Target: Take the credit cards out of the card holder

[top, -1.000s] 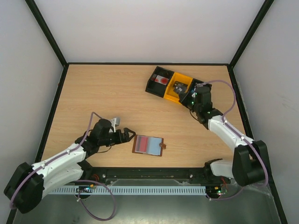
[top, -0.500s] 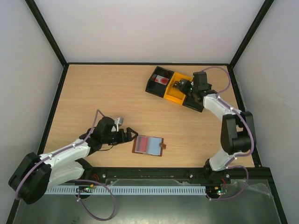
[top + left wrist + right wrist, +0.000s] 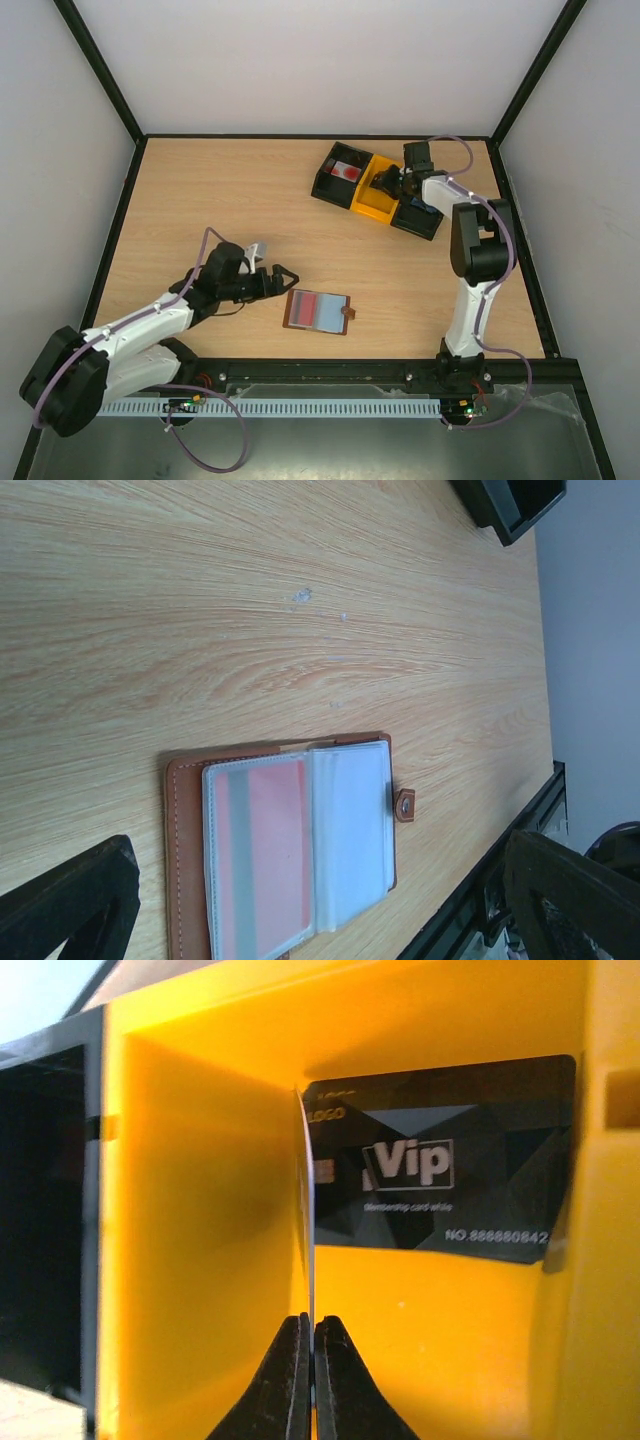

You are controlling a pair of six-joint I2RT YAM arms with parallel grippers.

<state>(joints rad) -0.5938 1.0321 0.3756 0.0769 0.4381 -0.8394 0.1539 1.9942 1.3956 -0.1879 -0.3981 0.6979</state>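
right gripper (image 3: 308, 1360), pinching a credit card (image 3: 307, 1210), has swung into the 1 o'clock bin (image 3: 200, 1160) for drop-off; left gripper (image 3: 278, 278), jaws wide, nears the card holder (image 3: 318, 311).

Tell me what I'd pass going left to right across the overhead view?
Left gripper, open → card holder, lying open on the table → yellow bin of the tray. The right gripper, shut on a card, overlaps that bin, so I leave it unplaced.

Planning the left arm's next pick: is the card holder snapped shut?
No, the card holder lies open on the table, its inside facing up.
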